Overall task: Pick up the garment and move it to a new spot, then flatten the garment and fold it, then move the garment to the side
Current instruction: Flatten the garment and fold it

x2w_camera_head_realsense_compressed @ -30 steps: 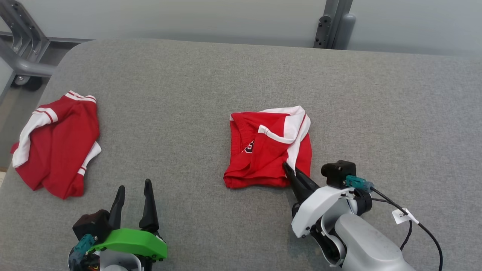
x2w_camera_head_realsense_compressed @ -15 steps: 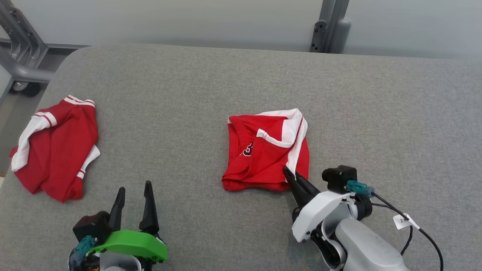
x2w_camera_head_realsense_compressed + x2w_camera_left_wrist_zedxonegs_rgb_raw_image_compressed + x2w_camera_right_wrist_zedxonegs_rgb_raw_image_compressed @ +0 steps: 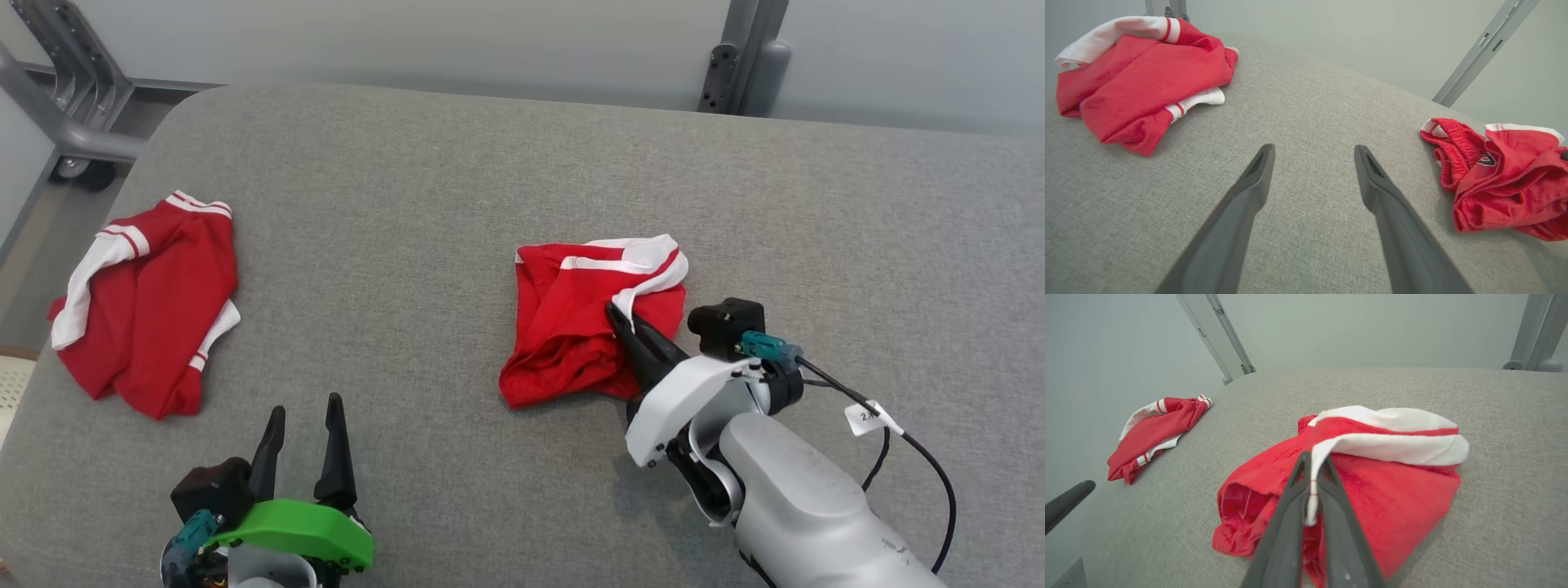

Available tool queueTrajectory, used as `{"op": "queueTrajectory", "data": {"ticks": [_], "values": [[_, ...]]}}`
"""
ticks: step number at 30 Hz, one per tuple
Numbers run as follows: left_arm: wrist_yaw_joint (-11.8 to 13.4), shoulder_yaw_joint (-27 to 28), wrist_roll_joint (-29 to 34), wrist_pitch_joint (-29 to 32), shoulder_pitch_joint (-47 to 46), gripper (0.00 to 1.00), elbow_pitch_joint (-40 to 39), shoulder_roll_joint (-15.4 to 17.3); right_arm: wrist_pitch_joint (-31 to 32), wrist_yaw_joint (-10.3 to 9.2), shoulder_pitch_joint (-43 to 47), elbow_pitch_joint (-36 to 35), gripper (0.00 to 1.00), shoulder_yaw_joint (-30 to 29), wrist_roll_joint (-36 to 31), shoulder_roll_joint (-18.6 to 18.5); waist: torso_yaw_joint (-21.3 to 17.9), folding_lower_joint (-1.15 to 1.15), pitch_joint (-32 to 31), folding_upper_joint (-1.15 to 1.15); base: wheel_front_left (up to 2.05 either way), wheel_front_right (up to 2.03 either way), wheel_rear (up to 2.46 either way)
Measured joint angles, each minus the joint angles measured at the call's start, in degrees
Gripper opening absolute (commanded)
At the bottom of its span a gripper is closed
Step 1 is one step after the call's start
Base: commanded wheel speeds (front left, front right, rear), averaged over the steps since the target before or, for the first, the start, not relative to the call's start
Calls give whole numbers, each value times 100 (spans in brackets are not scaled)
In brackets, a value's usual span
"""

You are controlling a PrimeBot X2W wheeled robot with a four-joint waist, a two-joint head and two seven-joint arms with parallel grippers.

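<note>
My right gripper (image 3: 1314, 458) is pinching only the white trim of the red garment (image 3: 563, 327), which lies bunched near the middle of the grey surface (image 3: 392, 204). I judge that such a thin pinch may slip during lifting, or that the loose folds may fall open. My left gripper (image 3: 305, 407) is spread at the near left, holding nothing.

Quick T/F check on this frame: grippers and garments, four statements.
1. The right gripper is shut on the white-trimmed edge of the centre garment. True.
2. The left gripper holds a garment. False: its jaws stand open over bare fabric, apart from the left garment.
3. Two red garments lie on the grey surface. True.
4. The centre garment is spread flat. False: it is bunched into raised folds.
</note>
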Motion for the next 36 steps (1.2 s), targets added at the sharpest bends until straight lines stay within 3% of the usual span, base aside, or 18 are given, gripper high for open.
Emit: {"op": "queueTrajectory", "data": {"ticks": [3, 6, 7, 19, 26, 36], "values": [[18, -75, -30, 0, -11, 100, 10, -1, 0, 0, -232, 235, 36, 62, 27, 0, 100, 0, 26, 0, 0, 0, 0], [24, -129, -57, 0, -49, 100, 22, 1, 0, 0, -528, 552, 51, 108, 33, 3, 218, 0, 64, 0, 0, 0, 0], [24, -168, -68, 0, -80, 100, 31, 0, 0, 0, -699, 761, 100, 100, 34, 3, 291, 0, 92, 0, 0, 0, 0], [59, -205, -108, 0, -125, 100, 30, 0, 0, 0, -1117, 1016, 100, -10, 26, 3, 495, 0, 173, 0, 0, 0, 0], [74, -10, -13, 0, -108, 100, -19, 1, 0, 0, -725, 512, 100, -799, -455, 7, 291, 0, 82, 0, 0, 0, 0], [74, 334, 323, 0, 22, 100, -171, 1, 0, 0, 589, -820, 100, -2548, -1691, -8, -315, 0, -103, 0, 0, 0, 0]]}}
